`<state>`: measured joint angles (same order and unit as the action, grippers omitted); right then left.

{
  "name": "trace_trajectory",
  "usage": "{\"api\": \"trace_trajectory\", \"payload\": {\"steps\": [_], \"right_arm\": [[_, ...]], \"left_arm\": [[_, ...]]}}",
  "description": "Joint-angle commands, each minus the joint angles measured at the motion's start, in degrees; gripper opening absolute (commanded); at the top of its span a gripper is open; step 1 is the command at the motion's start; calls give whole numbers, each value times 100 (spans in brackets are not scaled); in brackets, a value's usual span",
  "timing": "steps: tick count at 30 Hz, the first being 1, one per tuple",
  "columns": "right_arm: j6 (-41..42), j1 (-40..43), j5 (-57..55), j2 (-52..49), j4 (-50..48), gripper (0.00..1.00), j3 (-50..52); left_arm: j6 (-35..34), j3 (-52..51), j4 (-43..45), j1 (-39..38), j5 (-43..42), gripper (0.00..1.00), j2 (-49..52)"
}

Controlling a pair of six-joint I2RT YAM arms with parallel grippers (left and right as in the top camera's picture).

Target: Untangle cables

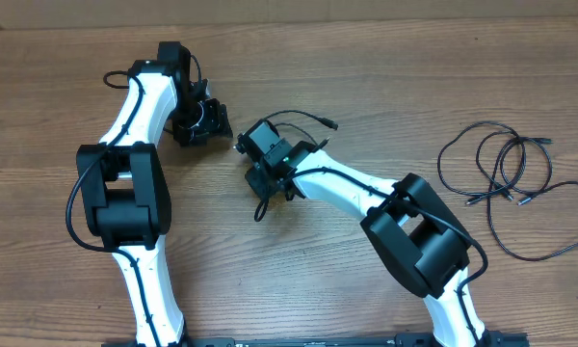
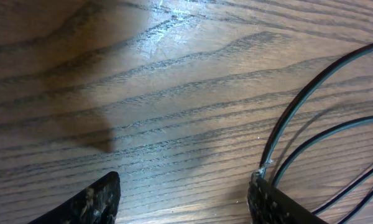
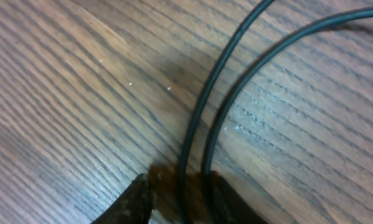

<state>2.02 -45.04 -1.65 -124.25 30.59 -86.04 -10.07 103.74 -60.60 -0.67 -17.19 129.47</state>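
Right gripper (image 3: pixel 180 196) pointing down at table (image 1: pixel 385 67), fingers (image 3: pixel 137 202) drawn narrow, straddling two black strands of cables (image 3: pixel 188 149). One finger is touching a strand, other showing slight gap; cannot tell whether pinching. Plug end (image 1: pixel 328 123) lying just beyond right gripper. Loose loops (image 1: pixel 506 164) sprawling well right of right gripper. Left gripper (image 2: pixel 183 186) sitting left of right gripper, fingers spread, gripping nothing.

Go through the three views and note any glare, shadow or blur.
Right wrist: very close, the cables soft-edged, the right gripper fingers a dark blur at the bottom edge. Left wrist: white glare on the table at the top, a broad shadow at left, left gripper fingertips out of focus. Overhead: even light, sharp grain, cables crisp, faint shadows beside the arms.
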Motion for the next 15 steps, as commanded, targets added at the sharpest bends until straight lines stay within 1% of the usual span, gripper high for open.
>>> {"api": "trace_trajectory", "payload": {"steps": [1,3,5,8,10,13,15], "right_arm": [[-249,-151,-422,-127,79,20,26],[-332,-208,-632,-127,164,9,26],[-382,-234,-542,-127,225,4,26],[-380,-232,31,-127,348,4,26],[-380,-232,251,-127,407,11,26],[-378,-232,474,-127,448,11,26],[-356,-232,481,-127,450,8,26]], "left_arm": [[127,-55,-2,-15,-63,66,55],[127,-52,-2,-15,-63,66,55],[127,-55,-2,-15,-63,66,55],[127,-55,-2,-15,-63,66,55],[127,-52,-2,-15,-66,66,55],[127,-55,-2,-15,-66,67,55],[127,-55,-2,-15,-66,66,55]]}}
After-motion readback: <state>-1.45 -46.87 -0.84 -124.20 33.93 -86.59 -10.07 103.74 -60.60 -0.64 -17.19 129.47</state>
